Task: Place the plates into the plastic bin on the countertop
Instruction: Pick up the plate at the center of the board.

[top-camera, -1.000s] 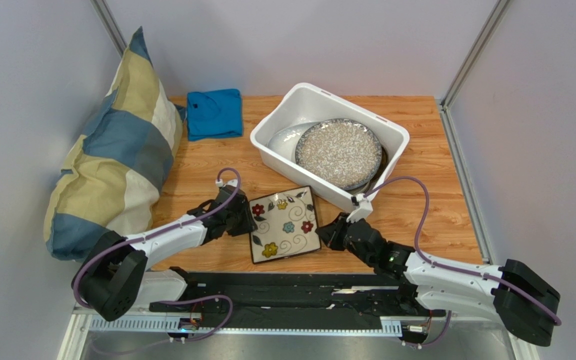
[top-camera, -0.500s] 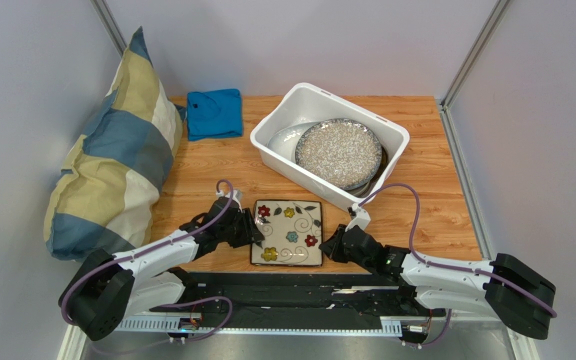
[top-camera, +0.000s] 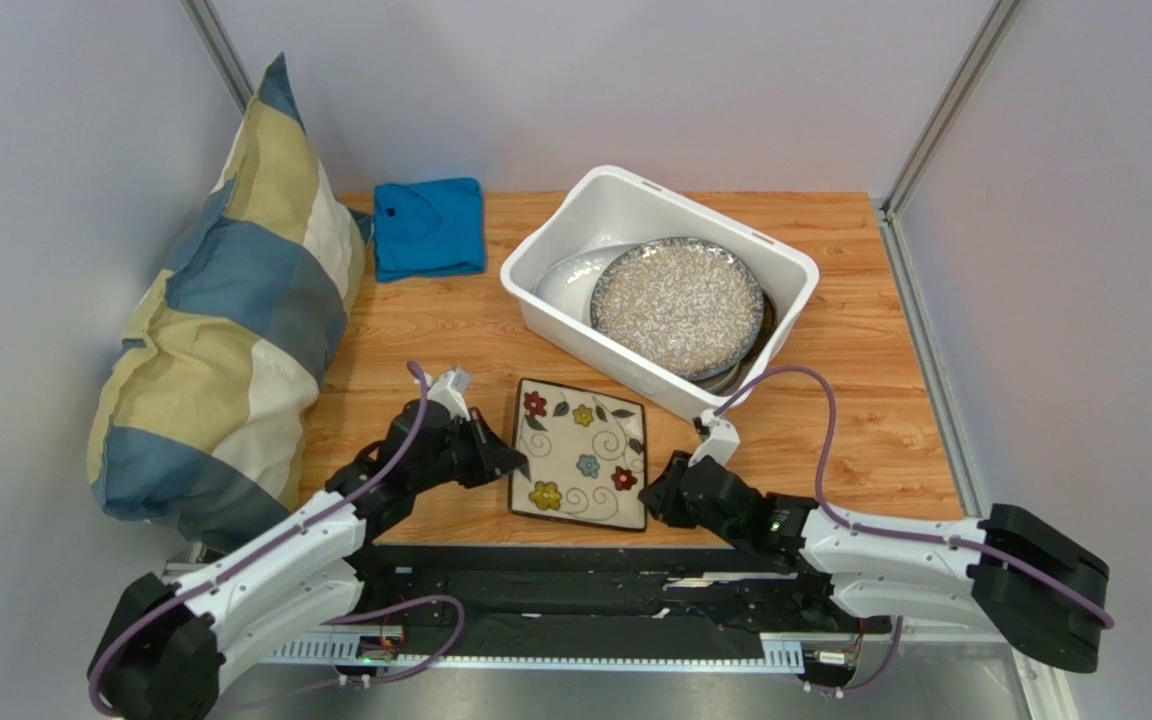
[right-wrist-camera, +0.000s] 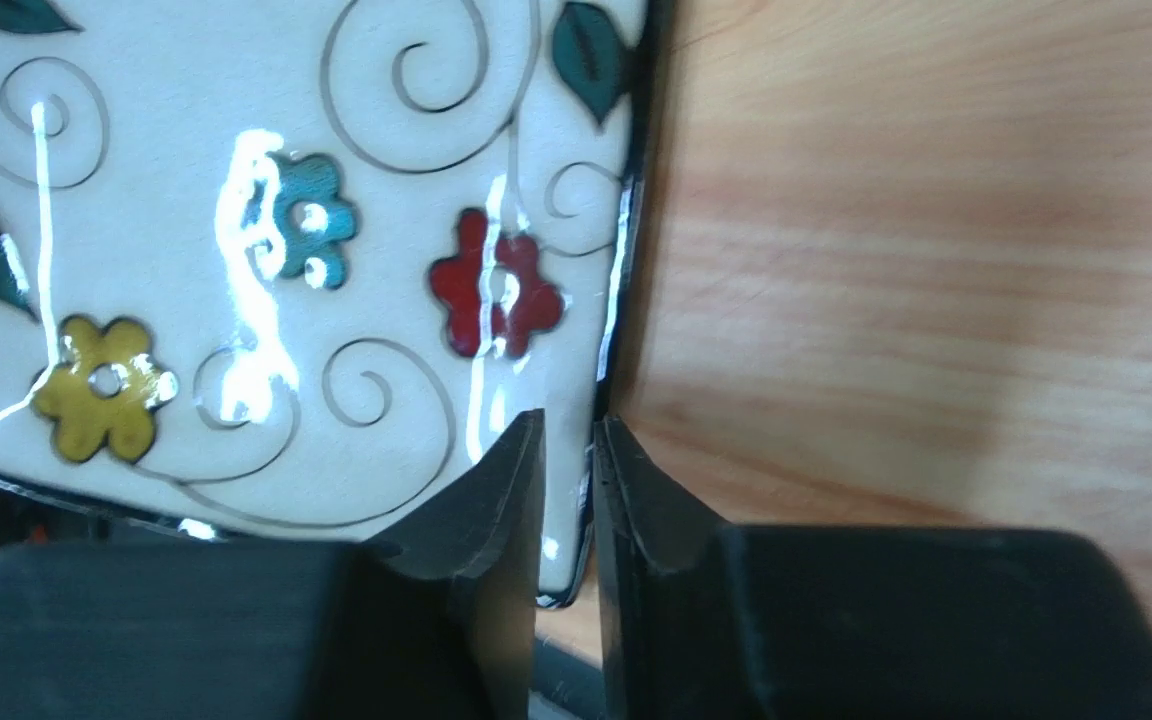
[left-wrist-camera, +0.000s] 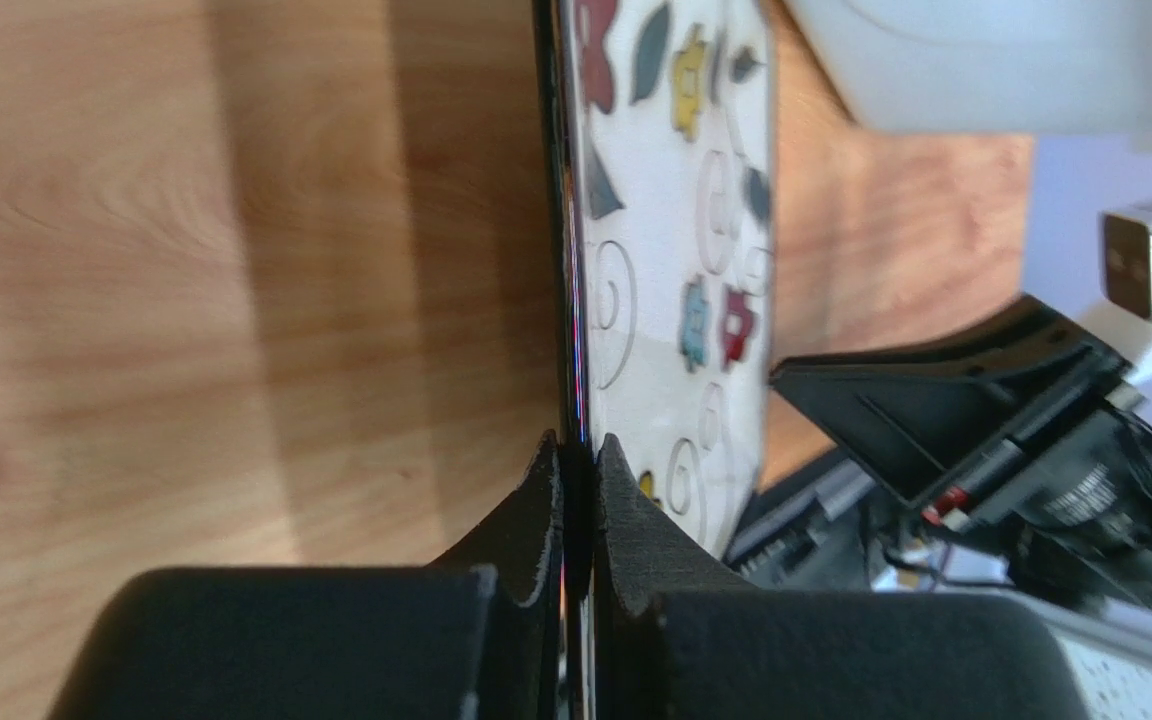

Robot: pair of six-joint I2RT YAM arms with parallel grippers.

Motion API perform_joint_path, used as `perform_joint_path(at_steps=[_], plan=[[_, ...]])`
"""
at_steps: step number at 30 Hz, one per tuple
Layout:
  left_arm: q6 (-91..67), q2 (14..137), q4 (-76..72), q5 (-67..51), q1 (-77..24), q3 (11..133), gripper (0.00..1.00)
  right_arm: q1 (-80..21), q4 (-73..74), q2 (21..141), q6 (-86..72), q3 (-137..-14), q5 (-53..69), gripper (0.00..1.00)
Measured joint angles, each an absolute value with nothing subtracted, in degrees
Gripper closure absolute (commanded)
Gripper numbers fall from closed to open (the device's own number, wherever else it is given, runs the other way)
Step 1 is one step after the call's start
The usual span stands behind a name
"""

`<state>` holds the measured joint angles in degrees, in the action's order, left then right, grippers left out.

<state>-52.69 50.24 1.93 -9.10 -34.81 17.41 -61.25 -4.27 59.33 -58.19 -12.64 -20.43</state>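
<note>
at the plate's 9 o'clock edge, the left gripper [left-wrist-camera: 578,450] is pressed together on the rim, its pads pinching the thin dark lip. a second ago its jaws stood spread beside that edge, so this grip is new. the right gripper [right-wrist-camera: 570,428] straddles the rim near the plate's 4 o'clock corner. a sliver of gap shows beside the lip, so i cannot tell whether it clamps or only brackets it.

between the two grippers, the plate [top-camera: 582,450], square with coloured flowers and swirls, is tilted at 6 o'clock, its left edge raised off the countertop [top-camera: 838,435]. it has turned clockwise since a second ago and sits a little further from the arms' bases.

my reading is that, with the left side now held, the plate is about ready to be lifted. a firm hold on the right looks like the missing part.

from the plate, the bin [top-camera: 567,323] stands at 1 o'clock, near but not touching. a speckled plate [top-camera: 677,305] already lies in it, over a white platter [top-camera: 560,278].

no brand, label or writing can be read anywhere; the plate's pattern is only decoration.
</note>
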Motion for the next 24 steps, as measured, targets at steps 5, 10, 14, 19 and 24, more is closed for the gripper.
perform_joint_path(at_steps=[5,10,14,19,24], plan=[[-53.8,38.0,10.5,-10.5,-36.2,15.9,1.00,-63.2,-2.7,47.2,-57.8,-10.8,-17.0,0.41],[-54.2,32.6,17.1,-13.2,-36.3,15.4,1.00,-63.2,-2.6,36.3,-57.4,-8.3,-15.9,0.34],[-55.0,29.8,19.9,-14.7,-36.3,15.4,1.00,-63.2,-2.8,35.9,-57.4,-8.3,-14.6,0.30],[-55.8,26.8,22.8,-15.0,-36.3,15.4,1.00,-62.8,-3.4,40.3,-58.3,-8.2,-13.0,0.26],[-56.5,25.6,24.7,-15.4,-36.3,15.4,1.00,-61.6,-4.2,39.4,-60.1,-5.5,-12.7,0.21]])
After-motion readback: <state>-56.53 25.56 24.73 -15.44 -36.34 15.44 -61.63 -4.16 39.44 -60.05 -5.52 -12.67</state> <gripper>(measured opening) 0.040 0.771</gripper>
